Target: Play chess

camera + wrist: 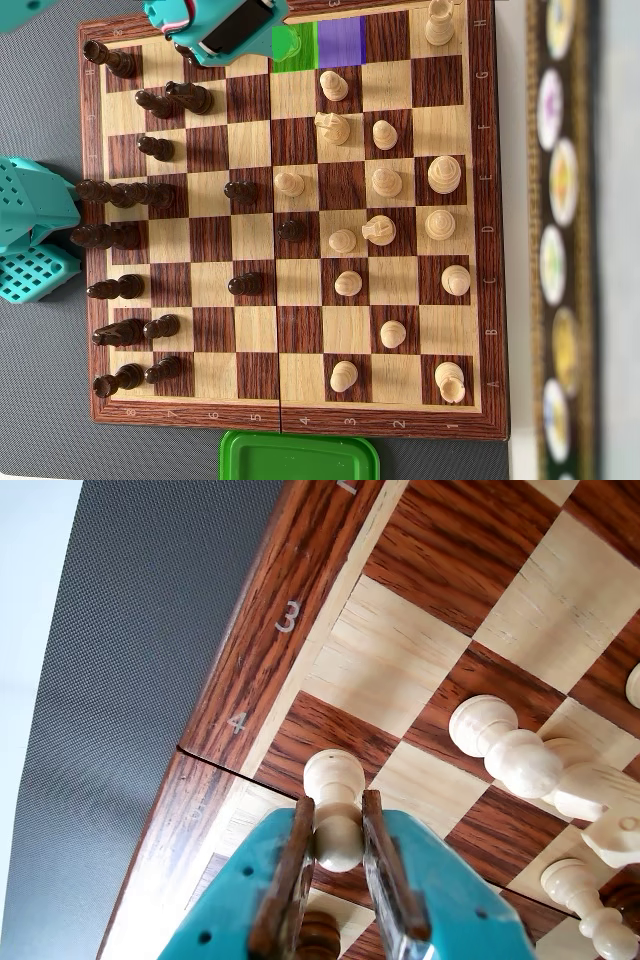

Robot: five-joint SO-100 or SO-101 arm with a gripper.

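Grey woven matting [130, 680] fills the wrist view to the left of the gripper [338, 840], and the wooden chessboard [250, 630] runs beside it, its border numbered 3 and 4. Just ahead of the teal jaws, a light pawn [336, 810] sits pinched between the two brown fingertip pads [296, 865], its base poking out beyond them. To the gripper's right, several more light pieces [505, 745] stand or lean near one another on the squares. From overhead, the gripper [215, 25] hangs over the board's top edge; left of it and below stand the dark pieces [120, 190], while green [293, 47] and purple [341, 42] tinted squares lie just to its right.
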